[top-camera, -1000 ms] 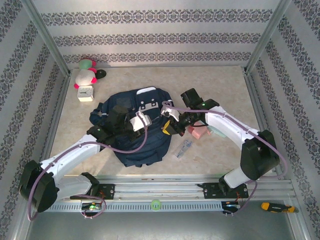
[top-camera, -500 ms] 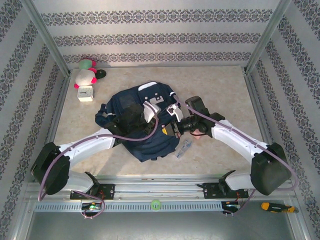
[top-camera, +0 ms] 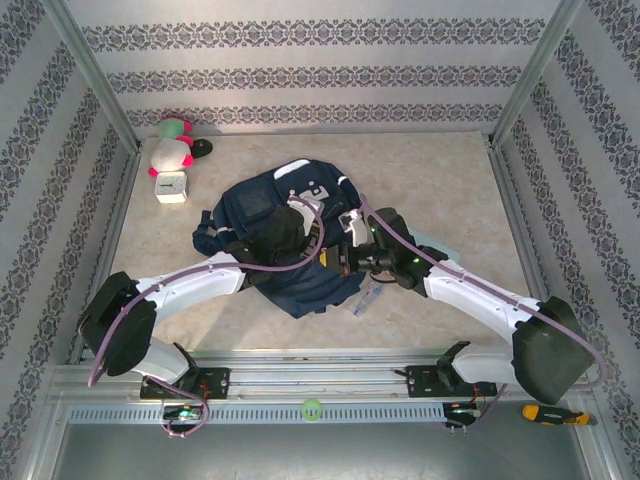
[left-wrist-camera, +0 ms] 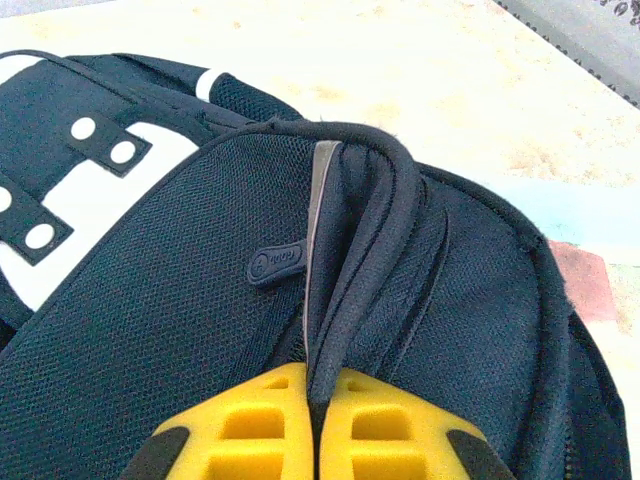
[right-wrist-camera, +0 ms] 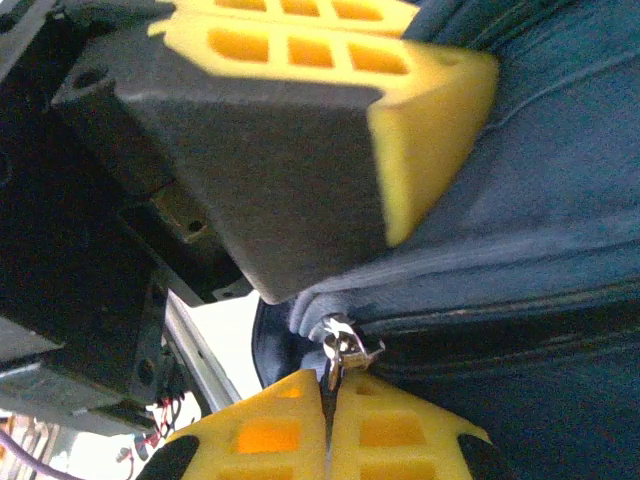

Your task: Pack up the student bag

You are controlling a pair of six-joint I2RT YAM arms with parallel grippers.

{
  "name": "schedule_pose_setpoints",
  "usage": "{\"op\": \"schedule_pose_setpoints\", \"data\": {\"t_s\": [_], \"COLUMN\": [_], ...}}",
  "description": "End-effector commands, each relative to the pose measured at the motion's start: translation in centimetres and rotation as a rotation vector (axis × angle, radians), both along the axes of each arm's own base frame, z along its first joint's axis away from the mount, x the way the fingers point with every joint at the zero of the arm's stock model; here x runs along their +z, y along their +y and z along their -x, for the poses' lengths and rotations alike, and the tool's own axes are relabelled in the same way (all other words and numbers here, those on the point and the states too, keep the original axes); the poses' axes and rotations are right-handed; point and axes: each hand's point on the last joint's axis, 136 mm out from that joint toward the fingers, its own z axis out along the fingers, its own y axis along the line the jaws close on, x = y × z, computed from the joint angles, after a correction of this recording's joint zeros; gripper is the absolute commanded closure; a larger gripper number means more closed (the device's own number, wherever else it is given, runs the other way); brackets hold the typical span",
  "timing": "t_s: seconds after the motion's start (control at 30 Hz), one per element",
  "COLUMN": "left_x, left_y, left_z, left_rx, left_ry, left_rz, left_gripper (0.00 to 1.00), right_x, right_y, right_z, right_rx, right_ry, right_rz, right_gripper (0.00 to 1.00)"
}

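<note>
Top view, bag: the student bag (top-camera: 262, 205) lies crumpled at the middle of the table (top-camera: 450, 180).
Top view, arms: the left arm (top-camera: 190, 285) and right arm (top-camera: 470, 295) meet over the bag's right side.
Top view, far left corner: a plush toy (top-camera: 168, 150) and a white box (top-camera: 172, 186).
Left wrist view, grip: the left gripper (left-wrist-camera: 318, 385) has its yellow fingers pressed together on a raised dark fold of the bag.
Right wrist view, grip: the right gripper (right-wrist-camera: 328, 385) is pinched closed on the metal zipper pull (right-wrist-camera: 340, 345), with the left gripper just above.
</note>
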Motion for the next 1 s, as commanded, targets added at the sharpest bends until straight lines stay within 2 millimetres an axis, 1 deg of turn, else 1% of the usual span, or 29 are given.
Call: {"op": "schedule_pose_setpoints", "data": {"t_s": [0.0,0.13,0.2,0.23,0.27,0.3,0.33,0.43,0.5,0.6,0.7,0.87,0.9,0.97], "left_x": [5.8,5.9,6.0,6.1,6.3,6.5,6.6,6.8,7.0,7.1,7.3,7.6,7.5,7.1], "left_y": [-0.6,-0.9,-1.1,-1.2,-1.3,-1.3,-0.9,-0.9,-0.8,-0.5,-0.6,-1.4,-1.6,-1.8], "left_z": [-3.0,-2.5,-2.1,-1.9,-1.4,-0.5,0.1,0.8,1.1,1.1,1.5,2.8,3.1,3.3], "left_rx": [0.098,0.046,0.009,-0.008,-0.052,-0.125,-0.179,-0.277,-0.323,-0.358,-0.405,-0.52,-0.544,-0.572], "left_ry": [-0.139,-0.164,-0.183,-0.192,-0.222,-0.286,-0.314,-0.328,-0.35,-0.349,-0.346,-0.354,-0.349,-0.336], "left_rz": [0.16,0.13,0.113,0.106,0.087,0.053,0.03,0.035,0.027,0.037,0.07,0.101,0.101,0.084], "left_gripper": [1.0,1.0,1.0,1.0,1.0,1.0,1.0,1.0,1.0,1.0,1.0,1.0,1.0,1.0], "right_x": [0.7,0.7,0.8,1.0,1.4,2.4,3.3,3.5,3.8,4.3,3.9,4.5,4.7,4.8], "right_y": [2.4,2.6,2.5,2.3,1.8,0.4,-1.9,-4.1,-4.5,-4.4,-4.5,-3.2,-3.1,-2.7], "right_z": [2.5,2.4,2.3,2.1,1.9,1.2,-0.3,-2.0,-2.5,-2.9,-3.6,-5.0,-5.4,-6.1], "right_rx": [0.088,0.09,0.086,0.077,0.059,0.002,-0.097,-0.225,-0.25,-0.255,-0.292,-0.293,-0.299,-0.302], "right_ry": [0.055,0.064,0.062,0.053,0.037,-0.002,0.003,0.088,0.134,0.154,0.184,0.212,0.214,0.208], "right_rz": [-0.077,-0.074,-0.067,-0.059,-0.046,-0.023,-0.044,-0.097,-0.141,-0.164,-0.169,-0.246,-0.258,-0.273], "right_gripper": [1.0,0.99,0.94,0.87,0.73,0.49,0.4,0.36,0.34,0.34,0.33,0.34,0.35,0.45]}}
